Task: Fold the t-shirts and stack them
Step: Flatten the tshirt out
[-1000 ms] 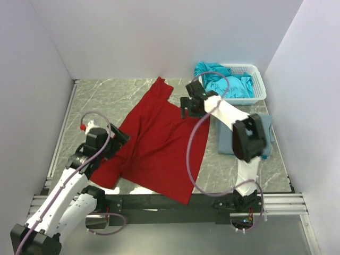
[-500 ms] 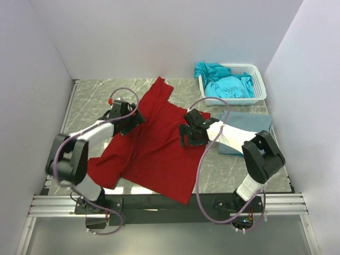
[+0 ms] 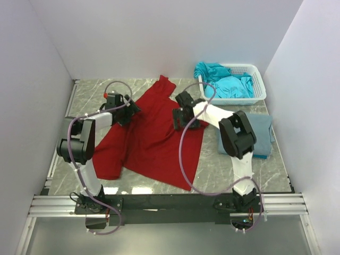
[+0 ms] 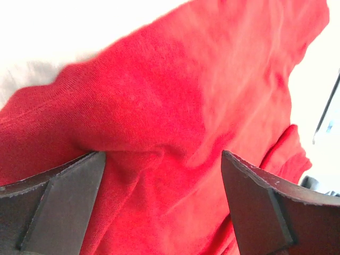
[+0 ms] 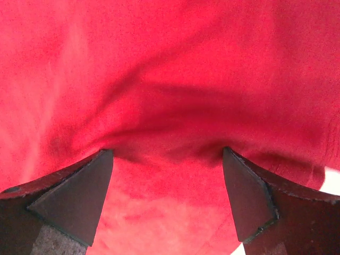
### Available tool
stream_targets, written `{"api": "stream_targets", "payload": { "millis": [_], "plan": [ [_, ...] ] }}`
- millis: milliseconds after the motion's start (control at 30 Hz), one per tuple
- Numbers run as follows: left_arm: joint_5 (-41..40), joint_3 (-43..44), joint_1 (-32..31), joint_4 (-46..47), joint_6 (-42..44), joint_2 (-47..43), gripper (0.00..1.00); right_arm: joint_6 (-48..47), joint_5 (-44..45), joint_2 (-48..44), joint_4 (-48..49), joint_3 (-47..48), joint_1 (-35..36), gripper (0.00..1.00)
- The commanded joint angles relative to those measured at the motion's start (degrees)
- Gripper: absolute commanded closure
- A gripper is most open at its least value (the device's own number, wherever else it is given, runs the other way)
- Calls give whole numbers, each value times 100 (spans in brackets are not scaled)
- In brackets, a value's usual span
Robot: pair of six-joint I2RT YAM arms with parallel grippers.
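The dark red t-shirt [image 3: 154,135] lies spread out, slightly rumpled, across the middle of the table. My left gripper [image 3: 127,110] rests on its far left edge, and my right gripper [image 3: 183,115] on its far right part. In the left wrist view the left gripper [image 4: 162,178] stands open, its fingertips [image 4: 64,196] pressed down onto red cloth [image 4: 175,101]. The right gripper [image 5: 167,178] is likewise open over red cloth [image 5: 170,69], which dents between its fingertips [image 5: 249,196]. A grey-blue t-shirt [image 3: 260,133] lies folded at the right. Turquoise t-shirts [image 3: 228,85] fill the basket.
A white lattice basket [image 3: 258,79] stands at the far right corner. White walls enclose the table on three sides. The marbled table top [image 3: 95,90] shows at the far left, and a black rail [image 3: 170,202] runs along the near edge.
My left arm swung from the near left out to the shirt's far left edge. My right gripper dipped to mid-shirt, then returned to its far right part. The shirt shifted slightly.
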Motion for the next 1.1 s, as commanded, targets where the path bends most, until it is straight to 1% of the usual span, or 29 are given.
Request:
{"api": "stream_targets", "payload": {
  "millis": [0, 33, 67, 100, 133, 200, 267, 367, 433, 533, 567, 600, 633, 667, 700, 733, 767, 800, 833, 867, 900, 933, 967, 1000, 1033, 1067],
  "plan": [
    [-39, 235, 201, -72, -3, 442, 2, -413, -51, 750, -370, 984, -294, 11],
    [-22, 323, 227, -81, -3, 564, 2, -466, -69, 901, -458, 1256, -347, 11],
    [-4, 480, 236, -55, -3, 635, 2, -510, -69, 1068, -659, 1781, -443, 11],
    [-4, 569, 245, -46, -12, 749, 2, -580, -95, 1392, -748, 2047, -488, 11],
    [5, 779, 245, -46, -3, 819, 2, -607, -122, 1552, -931, 2581, -584, 11],
    [-13, 1017, 262, -133, 23, 1056, 2, -686, -174, 1955, -1064, 3041, -664, 11],
    [5, 1386, 280, -239, 32, 1189, 2, -783, -218, 2141, -1232, 3602, -716, 11],
    [-91, 1702, 289, -423, 93, 1198, 1, -1002, -236, 2186, -1241, 3921, -725, 11],
    [-205, 1774, 289, -520, 164, 944, 1, -1090, -271, 1993, -1162, 3922, -725, 11],
    [-460, 1669, 289, -731, 339, 286, 0, -1205, -280, 1432, -934, 3624, -682, 11],
    [-522, 1590, 289, -784, 375, 75, 1, -1222, -271, 1256, -855, 3354, -655, 11],
    [-705, 1485, 289, -836, 418, -406, 1, -1275, -289, 863, -776, 3194, -620, 11],
    [-716, 1179, 280, -941, 401, -698, 0, -1275, -245, 659, -610, 2845, -533, 11],
    [-898, 985, 280, -977, 349, -1005, 1, -1267, -201, 439, -512, 2632, -480, 10],
    [-1196, 757, 289, -1030, 288, -1652, 1, -1249, -166, -50, -398, 2378, -410, 10],
    [-1364, 293, 280, -1213, 191, -2006, 1, -1214, -114, -308, -110, 1844, -305, 10],
    [-1558, 62, 289, -1371, -79, -2341, 0, -1083, -104, -824, 50, 1526, -251, 10],
    [-1873, -184, 289, -1556, -247, -2979, 1, -986, -87, -1116, 234, 1183, -216, 10],
    [-2041, -665, 289, -1758, -458, -3290, 1, -855, -104, -1406, 601, 841, -181, 10],
    [-2147, -939, 280, -2169, -817, -3589, 1, -592, -191, -1931, 814, 132, -154, 9],
    [-2218, -1220, 289, -2321, -907, -4175, 1, -442, -244, -2206, 1033, -240, -154, 9],
    [-2541, -1676, 306, -2566, -1030, -4468, 1, -327, -271, -2470, 1375, -583, -154, 9],
    [-2744, -1854, 332, -3099, -1310, -4723, 1, -143, -202, -2925, 1509, -1187, -171, 9],
    [-2990, -1987, 402, -3496, -1460, -5187, 1, -63, -97, -3121, 1589, -1437, -163, 8],
    [-3340, -2188, 446, -3839, -1627, -5392, 1, 7, -8, -3305, 1668, -1813, -172, 8],
    [-3492, -2294, 482, -4408, -1925, -5585, 0, 130, 175, -3603, 1703, -1982, -198, 7]
  ]
}}
